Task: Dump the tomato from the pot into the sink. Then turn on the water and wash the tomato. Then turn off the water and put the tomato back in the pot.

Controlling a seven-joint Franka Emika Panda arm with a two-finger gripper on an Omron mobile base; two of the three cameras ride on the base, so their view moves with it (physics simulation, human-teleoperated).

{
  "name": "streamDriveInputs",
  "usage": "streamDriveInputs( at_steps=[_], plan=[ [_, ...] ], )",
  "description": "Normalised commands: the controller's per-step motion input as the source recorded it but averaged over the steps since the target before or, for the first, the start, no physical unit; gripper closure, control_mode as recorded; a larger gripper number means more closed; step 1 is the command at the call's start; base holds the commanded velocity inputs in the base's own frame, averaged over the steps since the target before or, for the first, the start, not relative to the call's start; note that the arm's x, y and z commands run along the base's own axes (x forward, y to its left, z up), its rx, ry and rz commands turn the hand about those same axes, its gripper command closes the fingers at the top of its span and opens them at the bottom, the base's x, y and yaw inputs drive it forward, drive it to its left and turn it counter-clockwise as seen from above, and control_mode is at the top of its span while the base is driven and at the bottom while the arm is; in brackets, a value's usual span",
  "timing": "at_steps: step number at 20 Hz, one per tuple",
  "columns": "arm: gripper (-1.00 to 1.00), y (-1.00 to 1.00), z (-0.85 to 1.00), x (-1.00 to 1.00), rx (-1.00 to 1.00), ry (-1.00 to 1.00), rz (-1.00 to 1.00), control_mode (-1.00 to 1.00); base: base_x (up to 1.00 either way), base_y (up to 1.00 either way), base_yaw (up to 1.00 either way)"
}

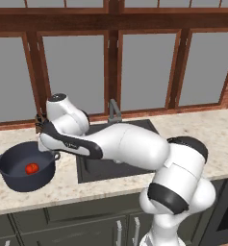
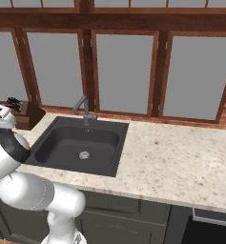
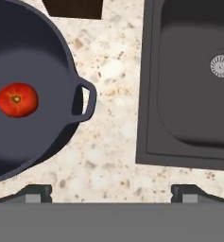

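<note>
Beside the sink (image 2: 76, 145), on the speckled stone counter (image 2: 181, 157), the pot (image 1: 24, 168) stood upright with the tomato (image 1: 31, 168) lying on its floor. From where I sat, the left base view showed the pot just off the sink's left edge, apart from it, with a strip of bare counter between the two. The tomato rested roughly in the middle of the pot, well clear of the walls.

In the hand view I looked straight down: the pot's rim (image 3: 61, 52) curved across the left side, the tomato (image 3: 17, 99) sat inside it, and one loop handle (image 3: 85, 100) stuck out toward the sink. The sink's black basin (image 3: 189, 85) lay on the other side of the counter strip from that handle, and its small silver drain (image 3: 221, 65) showed in the basin floor.

The gripper (image 3: 111, 191) hung above the counter strip between the pot and the sink, closer to the pot's handle than to the drain. Its two dark fingertips (image 3: 35, 193) stood wide apart at the bottom of the hand view, jaws fully open, with nothing between them and nothing touched.

Behind the sink, the grey faucet (image 2: 83, 108) rose at the back edge, its spout turned over the basin. I saw no water in the basin. A brown knife block (image 2: 26, 114) stood on the counter to the left of the sink, back near the window wall, behind the pot.
</note>
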Motion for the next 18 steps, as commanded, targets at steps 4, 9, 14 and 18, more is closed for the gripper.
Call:
streamDriveInputs(
  at_steps=[4, 9, 14, 18],
  plan=[
    [-1.00, 0.19, -0.28, 0.29, 0.01, 0.01, 0.00, -1.00, 0.00, 0.00, 0.00],
    [-1.00, 0.20, -0.24, 0.33, 0.01, 0.01, 0.00, -1.00, 0.00, 0.00, 0.00],
    [-1.00, 0.18, -0.15, 0.28, 0.00, 0.00, 0.00, -1.00, 0.00, 0.00, 0.00],
    [-1.00, 0.20, -0.16, 0.31, 0.00, 0.00, -0.01, -1.00, 0.00, 0.00, 0.00]
  ],
)
